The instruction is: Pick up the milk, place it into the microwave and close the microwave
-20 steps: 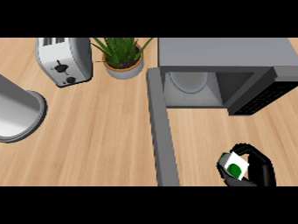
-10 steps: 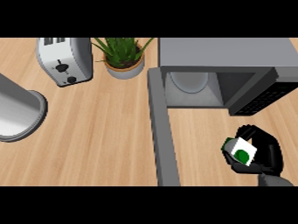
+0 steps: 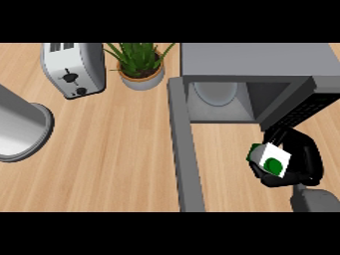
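While the milk (image 3: pixel 270 159) sits clasped in my right hand (image 3: pixel 296 162), fingers curled round the white carton with its green mark, I see it has travelled up and toward the microwave (image 3: pixel 260 69) compared with a second ago, when it was lower and further from the appliance. It is now just in front of the open cavity's right side, near the dark control panel, and looks lifted off the wooden surface (image 3: pixel 113 149), though I cannot confirm the clearance from this steep view. The microwave door (image 3: pixel 183 149) stands swung out to the left, a long grey slab running toward me, so the opening is free. I judge the pick done and the carry under way; next I need to steer left and forward into the cavity, avoiding the panel's edge. My left hand is out of sight; only a grey cylinder stands at left. A toaster (image 3: pixel 73 67) and potted plant (image 3: pixel 137 64) stand close together behind.
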{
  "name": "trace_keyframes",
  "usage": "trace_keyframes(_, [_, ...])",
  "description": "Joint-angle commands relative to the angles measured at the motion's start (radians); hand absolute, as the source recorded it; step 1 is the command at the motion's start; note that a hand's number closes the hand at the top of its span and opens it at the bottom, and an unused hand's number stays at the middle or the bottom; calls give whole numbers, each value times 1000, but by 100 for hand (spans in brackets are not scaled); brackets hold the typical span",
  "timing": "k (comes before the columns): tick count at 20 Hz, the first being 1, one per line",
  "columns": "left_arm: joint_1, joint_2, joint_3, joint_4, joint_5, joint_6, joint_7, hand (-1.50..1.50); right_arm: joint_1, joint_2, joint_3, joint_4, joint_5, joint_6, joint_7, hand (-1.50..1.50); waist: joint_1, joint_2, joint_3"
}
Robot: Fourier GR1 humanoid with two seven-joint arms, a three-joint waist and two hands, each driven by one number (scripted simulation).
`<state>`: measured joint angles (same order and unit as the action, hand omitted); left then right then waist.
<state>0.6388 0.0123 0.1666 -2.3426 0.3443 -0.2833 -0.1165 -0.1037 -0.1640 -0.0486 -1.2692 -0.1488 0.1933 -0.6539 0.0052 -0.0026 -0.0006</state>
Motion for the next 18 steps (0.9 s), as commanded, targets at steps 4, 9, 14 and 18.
trace_keyframes(4, [22,23,48,-24,65,-24,33,-150,-86,31,57,-79,140,-163,121,150,7,0,0])
trace_keyframes(9, [-36,1,65,106,16,-54,-50,-150,-237,83,61,-28,179,-257,272,150,5,2,0])
trace_keyframes(14, [-17,-11,37,90,-4,-34,-54,-150,-443,67,4,219,188,-253,258,150,12,4,1])
trace_keyframes(18, [-19,-11,44,67,11,-57,-18,-150,-509,89,0,379,215,-274,178,150,29,8,1])
